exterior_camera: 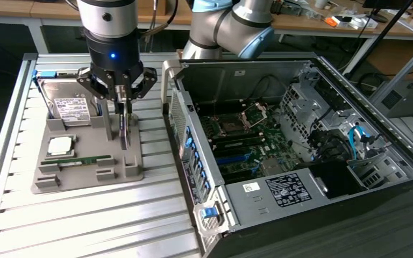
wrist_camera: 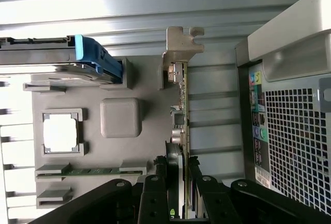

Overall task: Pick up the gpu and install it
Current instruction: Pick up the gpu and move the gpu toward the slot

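The gpu stands on edge along the side of the grey holder tray that faces the open computer case. Its silvery bracket is at the end toward the hard drive. My pincer is clamped on the gpu, one finger on each flat face. I cannot tell whether its lower edge touches the tray.

Further across the tray lie the square processor chip and the narrow green memory stick. The hard drive is at the tray's far end. The tray rests on the slatted metal table, just beside the case.
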